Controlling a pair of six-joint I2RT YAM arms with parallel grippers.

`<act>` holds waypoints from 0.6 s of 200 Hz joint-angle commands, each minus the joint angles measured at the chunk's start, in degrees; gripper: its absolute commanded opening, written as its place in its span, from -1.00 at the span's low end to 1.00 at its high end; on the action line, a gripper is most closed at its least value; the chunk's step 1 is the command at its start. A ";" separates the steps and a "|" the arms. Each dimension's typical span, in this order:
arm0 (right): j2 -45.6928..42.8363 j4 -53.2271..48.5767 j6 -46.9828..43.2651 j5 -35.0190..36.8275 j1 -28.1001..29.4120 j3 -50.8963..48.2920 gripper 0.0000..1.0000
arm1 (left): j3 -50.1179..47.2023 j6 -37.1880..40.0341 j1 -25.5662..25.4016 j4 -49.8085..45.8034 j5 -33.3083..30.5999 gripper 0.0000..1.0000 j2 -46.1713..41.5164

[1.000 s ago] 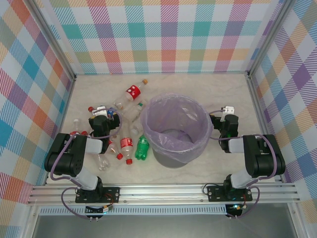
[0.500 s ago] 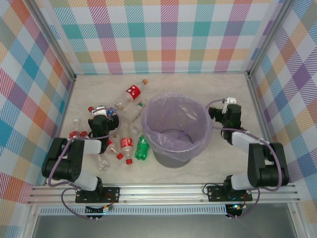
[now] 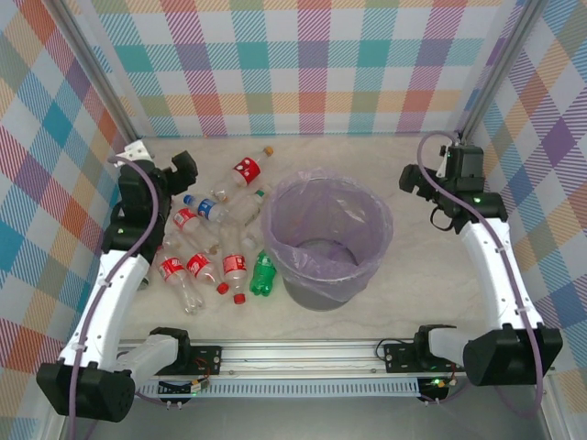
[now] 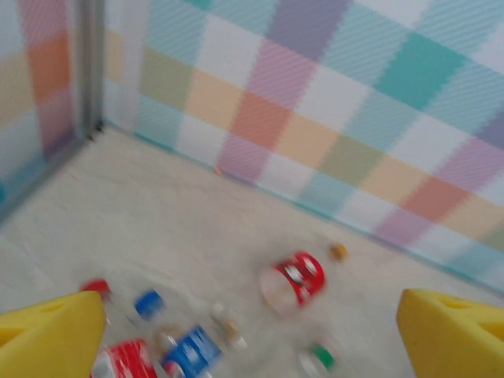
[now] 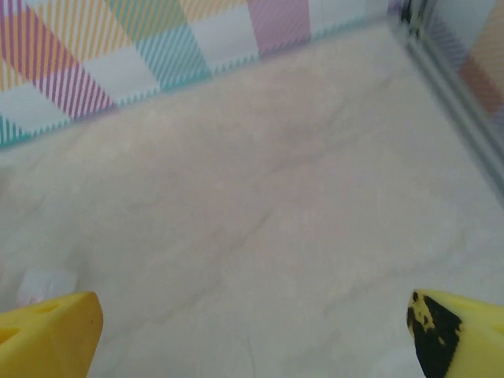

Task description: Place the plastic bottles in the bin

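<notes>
Several plastic bottles lie on the table left of the bin [image 3: 316,291], a grey bucket lined with a lavender bag. Among them are a red-labelled one with an orange cap [image 3: 246,167], a blue-labelled one [image 3: 209,209] and a green one [image 3: 263,273]. My left gripper [image 3: 180,168] hangs raised over the back left of the pile, open and empty. The left wrist view is blurred; between its yellow fingertips [image 4: 49,335] the red-labelled bottle [image 4: 295,277] and the blue-labelled bottle [image 4: 189,350] lie below. My right gripper [image 3: 424,194] is raised right of the bin, open over bare table [image 5: 252,236].
Plaid walls close the table at the back [image 3: 303,82] and on both sides. A metal post [image 3: 486,87] stands in the back right corner, close to the right wrist. Bare tabletop [image 3: 422,275] lies right of the bin.
Both arms have unfolded from low, tucked poses and risen. The left gripper moved back and left above the bottles; the right gripper moved up toward the back right corner.
</notes>
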 commanded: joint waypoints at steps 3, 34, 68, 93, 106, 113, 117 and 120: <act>-2.94 -15.57 2.50 -11.44 2.93 8.26 0.98 | 7.05 -6.64 -2.29 -17.28 15.05 0.74 -1.22; -3.34 -23.16 2.75 -14.07 10.14 14.73 0.80 | 19.96 -7.71 -7.66 -26.69 28.23 0.64 -0.59; -3.04 -24.68 2.93 -16.84 14.53 14.28 0.50 | 19.63 -11.51 -18.20 -25.00 32.26 0.52 -2.04; -2.67 -23.81 3.47 -16.58 17.06 12.73 0.33 | 13.52 -12.93 -26.28 -22.89 26.86 0.51 -2.63; -2.26 -23.61 3.92 -16.67 17.81 12.10 0.26 | 9.84 -15.15 -28.75 -19.30 25.70 0.51 -2.64; -2.03 -23.61 4.10 -16.39 18.30 11.95 0.24 | 8.29 -16.33 -29.95 -17.37 25.60 0.51 -2.42; -1.90 -23.59 4.12 -16.08 18.64 11.96 0.23 | 7.51 -16.94 -30.65 -16.33 25.47 0.50 -2.32; -1.86 -23.69 4.15 -15.86 18.88 11.85 0.22 | 7.12 -17.17 -31.11 -15.77 25.42 0.50 -2.20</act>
